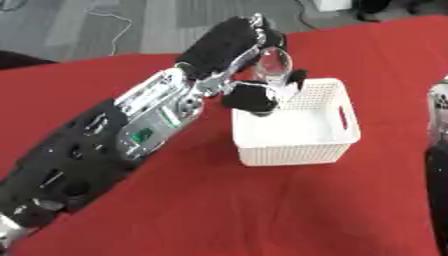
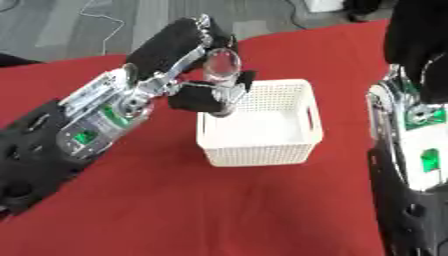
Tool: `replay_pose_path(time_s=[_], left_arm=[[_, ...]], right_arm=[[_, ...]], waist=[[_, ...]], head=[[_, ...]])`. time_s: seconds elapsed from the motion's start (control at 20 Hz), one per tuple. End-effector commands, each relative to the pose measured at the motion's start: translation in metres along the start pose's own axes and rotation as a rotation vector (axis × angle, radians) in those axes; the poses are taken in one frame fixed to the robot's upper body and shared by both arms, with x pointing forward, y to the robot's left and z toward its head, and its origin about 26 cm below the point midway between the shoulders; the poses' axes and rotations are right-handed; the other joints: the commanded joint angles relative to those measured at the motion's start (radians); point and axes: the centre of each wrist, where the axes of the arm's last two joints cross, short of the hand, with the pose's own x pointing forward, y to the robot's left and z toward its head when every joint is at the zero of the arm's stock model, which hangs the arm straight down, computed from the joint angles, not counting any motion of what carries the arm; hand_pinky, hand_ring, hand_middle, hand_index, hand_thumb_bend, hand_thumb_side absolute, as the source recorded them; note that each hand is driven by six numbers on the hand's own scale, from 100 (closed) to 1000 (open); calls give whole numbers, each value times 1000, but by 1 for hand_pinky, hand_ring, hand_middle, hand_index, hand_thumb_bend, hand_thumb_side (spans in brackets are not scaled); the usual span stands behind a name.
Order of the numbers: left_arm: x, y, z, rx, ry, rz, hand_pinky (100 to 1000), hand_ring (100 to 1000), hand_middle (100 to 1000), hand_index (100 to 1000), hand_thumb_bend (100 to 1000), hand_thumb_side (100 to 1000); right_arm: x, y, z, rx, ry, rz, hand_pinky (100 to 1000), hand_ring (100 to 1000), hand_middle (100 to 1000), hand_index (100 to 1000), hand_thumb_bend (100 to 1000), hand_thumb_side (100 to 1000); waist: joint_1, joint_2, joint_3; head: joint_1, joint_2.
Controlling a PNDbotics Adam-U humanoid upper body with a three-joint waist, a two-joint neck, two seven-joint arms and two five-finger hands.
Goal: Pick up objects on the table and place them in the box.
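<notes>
Your left robot hand has its fingers and thumb curled round a clear glass cup, which hangs tipped just over the far-left corner of the white box, below and beside your fingers. Judge that cup as light, rigid, slick-walled and breakable: it looks like thin transparent glass or hard plastic, round in section, so your hold belongs across the body with the thumb opposing the fingers, as you have it now. The box is a stiff white plastic basket with perforated lattice walls, a slot handle on its side, and a smooth floor showing nothing yet. It sits on a red cloth-covered surface. Your right robot hand shows only as a dark raised shape well off to the right; you cannot tell its fingers.
</notes>
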Motion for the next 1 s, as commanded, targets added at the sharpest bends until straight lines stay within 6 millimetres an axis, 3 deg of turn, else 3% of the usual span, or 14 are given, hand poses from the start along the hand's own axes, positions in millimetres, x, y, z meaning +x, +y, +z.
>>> replay_pose_path(time_s=[0.05,0.25,0.3,0.35,0.4,0.45,0.5,0.55,0.7,0.85,1.0], left_arm=[[-4,-5,-1,20,-35,-3,100,100,100,164,100,672],[-13,-19,4,-23,-21,-34,100,100,100,167,100,672],[-16,-25,6,-60,-16,-49,100,100,234,248,100,565],[-20,-31,9,-134,-12,-78,100,304,424,414,100,463],[-24,-38,13,-238,-2,-126,678,654,740,700,100,670],[-29,-44,16,-363,20,-184,919,865,896,847,100,767],[-32,-48,16,-478,38,-235,978,942,948,899,179,824],[-33,-49,16,-568,48,-273,1000,994,978,935,228,891],[-31,-43,12,-676,64,-312,1000,1000,993,945,268,955],[-26,-28,7,-626,59,-294,1000,1000,999,949,230,992],[-14,7,-2,-489,45,-261,983,984,998,958,166,1000]], right_arm=[[2,2,-8,2,-29,-11,315,328,319,509,100,979],[2,4,-9,1,-28,-17,313,326,318,507,100,979],[2,4,-9,3,-28,-18,313,326,318,508,100,979],[2,4,-9,4,-28,-19,313,326,318,508,100,979],[2,4,-9,6,-29,-19,313,326,318,508,100,979],[2,4,-9,7,-29,-20,313,326,318,509,100,978],[2,3,-9,8,-28,-20,313,326,318,509,100,978],[2,3,-9,8,-28,-19,313,326,318,509,100,978],[2,2,-8,12,-25,-16,312,325,317,509,100,978],[3,0,-7,17,-20,-9,311,325,316,509,100,978],[3,-4,-3,21,-4,10,309,324,315,509,100,978]], waist=[[-8,-10,-3],[-10,-6,-10],[-10,-6,-10],[-10,-5,-11],[-9,-6,-11],[-9,-6,-11],[-10,-6,-10],[-10,-7,-9],[-11,-7,-5],[-11,-9,4],[-10,-13,19]], head=[[5,-1],[-8,-1],[-5,-1],[-3,-1],[-2,-1],[1,-1],[4,-1],[6,-1],[9,-1],[24,-1],[38,-1]])
